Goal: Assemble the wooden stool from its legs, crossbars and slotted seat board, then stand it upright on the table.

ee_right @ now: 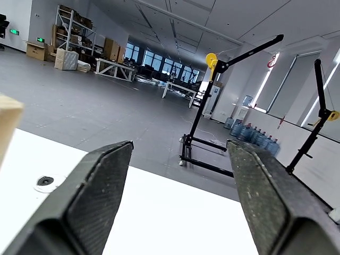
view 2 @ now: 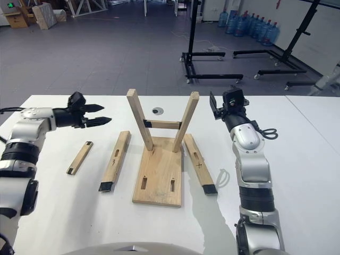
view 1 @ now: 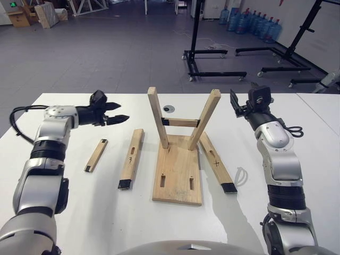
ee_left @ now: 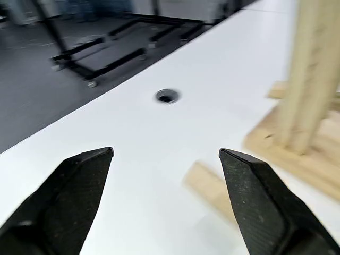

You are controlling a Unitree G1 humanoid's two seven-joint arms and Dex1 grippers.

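Pale rectangular wooden seat board (view 1: 177, 171) lay flat at mid-table on the white table (view 1: 69, 212). Two upright wooden legs (view 1: 158, 117) stood tilted in its far slots, joined by a short wooden crossbar (view 1: 180, 122). Loose black-tipped wooden leg (view 1: 131, 158) lay just left of the board, and a small loose crossbar (view 1: 96, 154) lay farther left. A second black-tipped leg (view 1: 218, 162) lay just beside the board's right edge. Left gripper (view 1: 122, 112) hung over the far left of the table, fingers spread and empty. Right gripper (view 1: 244, 98) was at the far right, likewise released.

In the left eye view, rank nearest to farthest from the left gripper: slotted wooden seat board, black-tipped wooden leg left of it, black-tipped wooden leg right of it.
1. Left black-tipped wooden leg, beside left gripper.
2. Slotted wooden seat board, centre.
3. Right black-tipped wooden leg, beyond board.
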